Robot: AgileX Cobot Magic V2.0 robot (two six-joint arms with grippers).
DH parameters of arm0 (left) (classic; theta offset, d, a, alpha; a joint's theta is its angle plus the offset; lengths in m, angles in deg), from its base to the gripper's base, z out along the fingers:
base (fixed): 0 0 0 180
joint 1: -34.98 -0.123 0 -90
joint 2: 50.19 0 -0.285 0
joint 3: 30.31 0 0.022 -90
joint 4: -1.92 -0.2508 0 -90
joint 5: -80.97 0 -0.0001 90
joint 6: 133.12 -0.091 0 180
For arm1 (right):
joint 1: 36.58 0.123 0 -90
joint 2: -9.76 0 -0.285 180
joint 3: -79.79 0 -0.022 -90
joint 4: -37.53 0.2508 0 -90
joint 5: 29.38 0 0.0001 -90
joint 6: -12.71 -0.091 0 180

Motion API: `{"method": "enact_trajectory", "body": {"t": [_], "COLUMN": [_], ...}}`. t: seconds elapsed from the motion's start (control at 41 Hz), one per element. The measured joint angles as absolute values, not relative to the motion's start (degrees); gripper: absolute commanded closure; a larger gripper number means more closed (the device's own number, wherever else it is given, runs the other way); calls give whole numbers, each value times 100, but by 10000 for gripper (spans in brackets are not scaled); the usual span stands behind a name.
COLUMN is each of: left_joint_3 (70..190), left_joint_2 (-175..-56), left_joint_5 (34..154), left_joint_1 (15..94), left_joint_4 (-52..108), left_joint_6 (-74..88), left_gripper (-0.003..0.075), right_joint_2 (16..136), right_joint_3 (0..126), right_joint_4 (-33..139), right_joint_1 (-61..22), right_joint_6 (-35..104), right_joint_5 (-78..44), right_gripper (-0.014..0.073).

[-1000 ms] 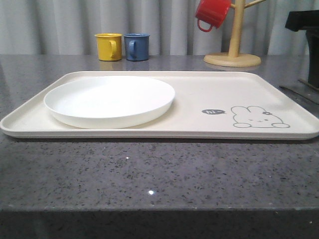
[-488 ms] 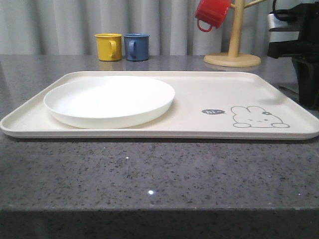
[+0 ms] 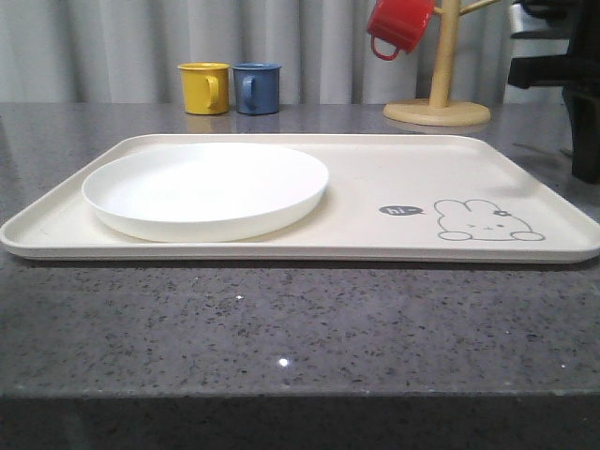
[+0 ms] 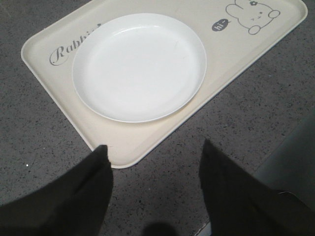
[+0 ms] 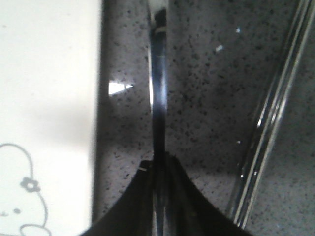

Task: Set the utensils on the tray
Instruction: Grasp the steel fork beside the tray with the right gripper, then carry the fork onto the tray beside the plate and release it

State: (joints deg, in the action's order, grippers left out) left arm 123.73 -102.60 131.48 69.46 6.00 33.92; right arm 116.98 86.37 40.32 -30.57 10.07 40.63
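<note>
The utensils are off the tray at this moment. In the right wrist view a slim silver handle [image 5: 158, 98], which cannot be identified as fork or spoon, runs lengthwise over the grey counter [image 5: 206, 98] just beside the tray's right rim, and the pair of chopsticks [image 5: 268, 118] lies flat on the counter further out from the tray, apart from that handle.

The right gripper [image 5: 160, 182] has its fingers pressed together around the near end of the handle, so it is clamped on that one utensil. Whether the piece is lifted or resting on the counter cannot be told. In the front view the right arm [image 3: 572, 75] stands at the tray's far right corner.

The tray [image 3: 281, 251] carries no cutlery. Its only load is the round white plate [image 3: 206, 187] on its left half; the right half, with the rabbit drawing [image 3: 483, 221], is bare.

The left gripper [image 4: 155, 162] hangs above the counter near a corner of the tray, fingers spread wide and holding nothing.

Assessment: no utensil has been placed yet. One appears to be grasped and awaits transfer onto the tray's bare right half; the chopsticks, and a third piece not located, remain outstanding.

Behind the tray stand a yellow mug [image 3: 204, 88], a blue mug [image 3: 257, 88] and a wooden mug tree [image 3: 439, 89] bearing a red mug [image 3: 398, 26].
</note>
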Motion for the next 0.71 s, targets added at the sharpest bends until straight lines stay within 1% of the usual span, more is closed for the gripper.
{"method": "enact_trajectory", "body": {"t": [0.098, 0.195, 0.39, 0.585, 0.707], "left_joint_3": [12373, 12373, 12373, 12373, 12373], "left_joint_2": [-10260, -10260, -10260, -10260, -10260], "left_joint_5": [13148, 13148, 13148, 13148, 13148], "left_joint_1": [6946, 6946, 6946, 6946, 6946], "left_joint_4": [600, 600, 600, 600, 600], "left_joint_6": [3392, 3392, 3392, 3392, 3392], "left_gripper": [332, 332, 332, 332, 332], "right_joint_2": [11595, 11582, 11913, 12480, 12694], "right_joint_3": [8828, 9111, 9741, 9978, 10016], "right_joint_4": [4139, 4258, 4369, 4389, 4389], "right_joint_1": [-2802, -2326, -1363, -978, -930], "right_joint_6": [1007, 886, 119, -1171, -1554], "right_joint_5": [4089, 4089, 4097, 4097, 4097], "right_gripper": [648, 648, 648, 648, 648]}}
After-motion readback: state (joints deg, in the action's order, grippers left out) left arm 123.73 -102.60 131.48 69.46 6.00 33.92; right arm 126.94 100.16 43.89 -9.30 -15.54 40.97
